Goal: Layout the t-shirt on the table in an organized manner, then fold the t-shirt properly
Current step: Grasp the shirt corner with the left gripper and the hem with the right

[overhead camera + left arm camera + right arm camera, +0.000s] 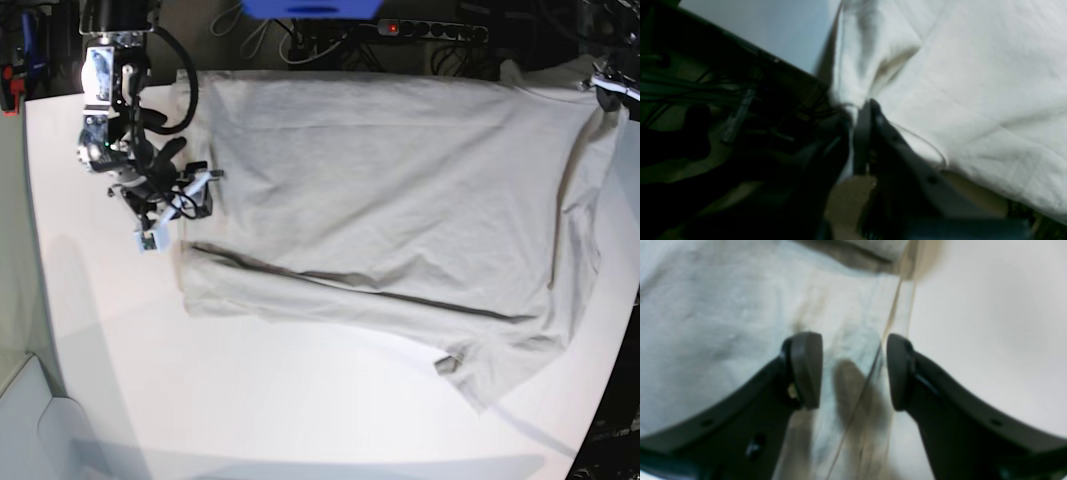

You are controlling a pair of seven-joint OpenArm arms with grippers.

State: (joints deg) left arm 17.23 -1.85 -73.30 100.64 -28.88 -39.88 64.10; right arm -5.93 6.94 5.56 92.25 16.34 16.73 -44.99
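- White table fills the base view; cables and a power strip sit behind its far edge
- T-shirt lies spread across the table, its lower part folded up along 1 long crease; 1 sleeve points toward the near right corner
- Right gripper hangs over the shirt's side edge, jaws apart, holding nothing
- Left gripper is clamped on a bunched shirt edge at the table's far corner; that cloth is lifted

T-shirt spread on table, covering far half; folded strip along t-shirt's near edge.
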